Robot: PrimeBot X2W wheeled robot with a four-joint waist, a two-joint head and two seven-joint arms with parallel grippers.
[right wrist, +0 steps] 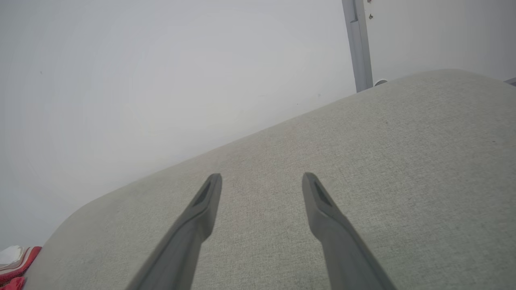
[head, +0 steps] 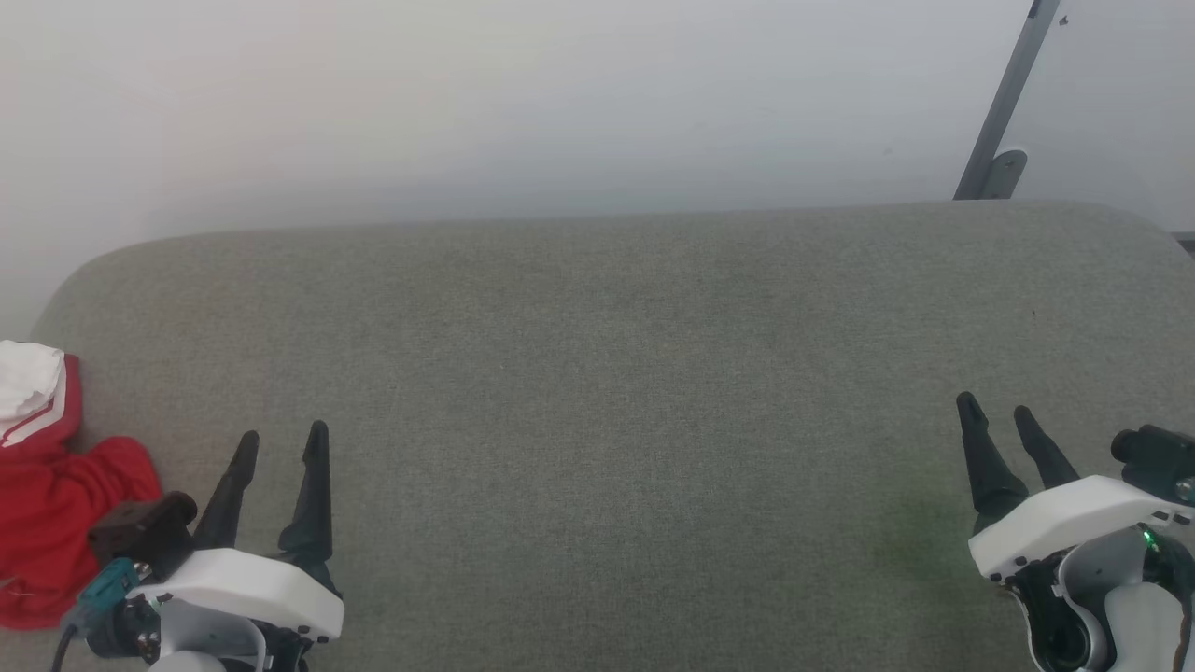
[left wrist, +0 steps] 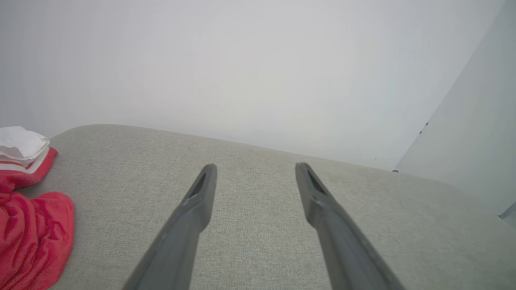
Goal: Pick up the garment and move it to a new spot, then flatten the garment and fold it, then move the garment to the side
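The left fingers and the right fingers both stand apart and hold nothing, well above the grey fabric worktop. The garment lies crumpled at the worktop's left end, just beside the left fingers. It looks soft, light and limp, so it will probably sag when lifted. A raised red fold seems the best place to pinch.

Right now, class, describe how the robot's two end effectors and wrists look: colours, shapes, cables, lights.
The left end effector has two long, dark, tapering fingers on a white wedge-shaped housing, with a black camera block, a teal connector and a dark cable beside it. The right end effector has matching dark fingers and white housing, a black block, and a small green light.
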